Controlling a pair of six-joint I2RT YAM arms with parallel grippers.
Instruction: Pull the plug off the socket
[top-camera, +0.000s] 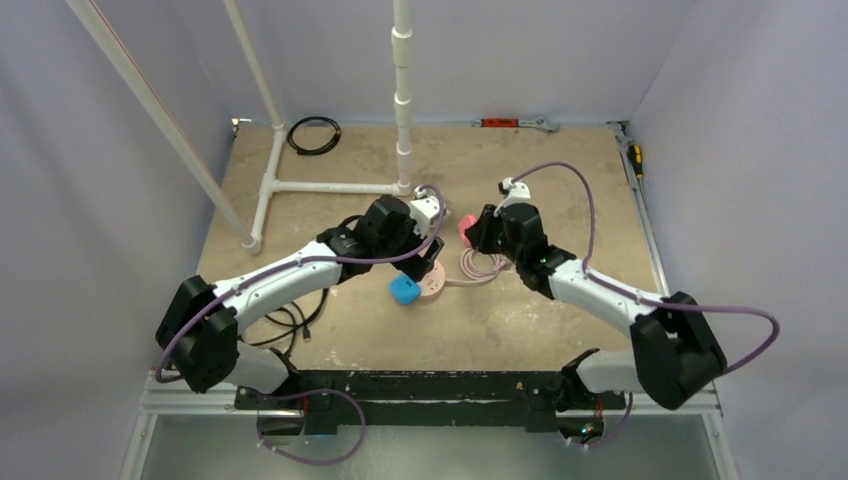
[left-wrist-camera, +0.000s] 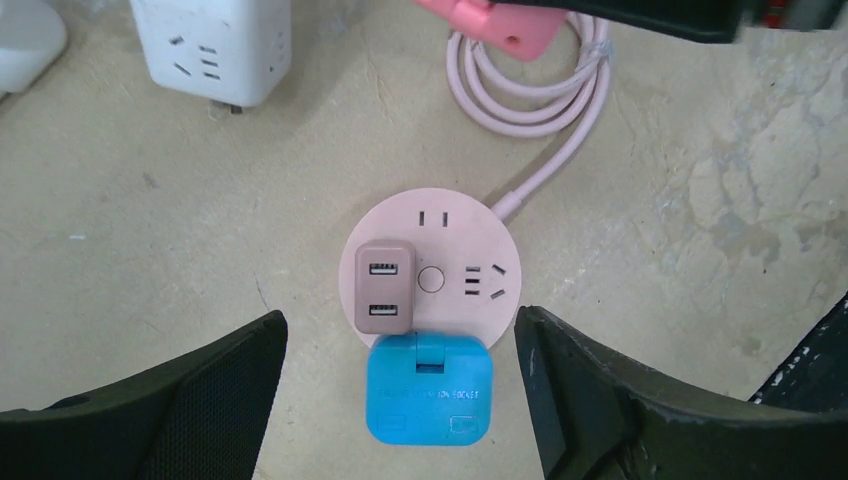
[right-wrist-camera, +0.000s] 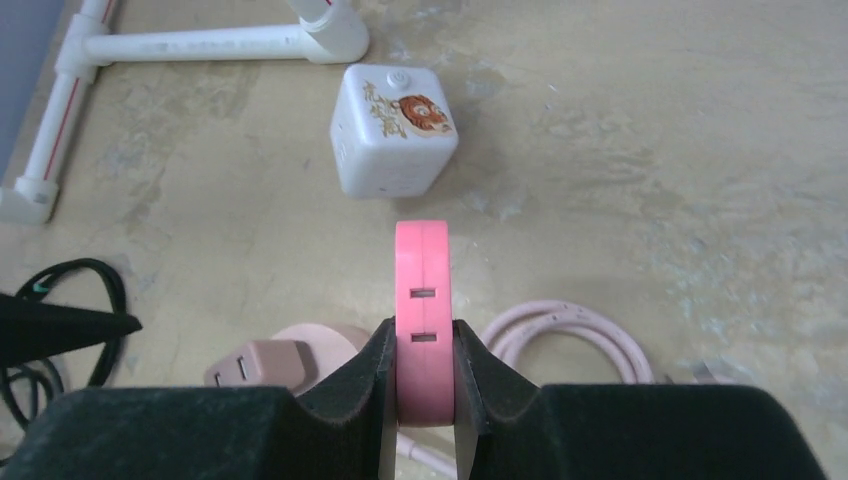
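1. Nearest the lens: left gripper (left-wrist-camera: 400, 325), black fingers (left-wrist-camera: 200, 400) spread wide, gripping nothing, one on either side of a blue adapter (left-wrist-camera: 430, 392).
2. Between those fingers, clear of both: the blue adapter, far edge against the near rim of the socket (left-wrist-camera: 432, 262); plugged in or merely leaning, cannot tell.
3. Just beyond the left fingertips: the socket, a round pale-pink disc lying flat near the middle of the table (top-camera: 520, 320), touched by neither finger.
4. Seated on the left half of the socket's face: a mauve two-port USB charger (left-wrist-camera: 384, 287).
5. Far right of the socket and apart from it: right gripper (right-wrist-camera: 422, 340), pressed shut on a pink square plug (right-wrist-camera: 422, 265), pinching its flat sides above the coiled pink cord (right-wrist-camera: 570, 325).
6. Farther off: white cube power strip (right-wrist-camera: 395, 130), white pipe frame (right-wrist-camera: 200, 40).
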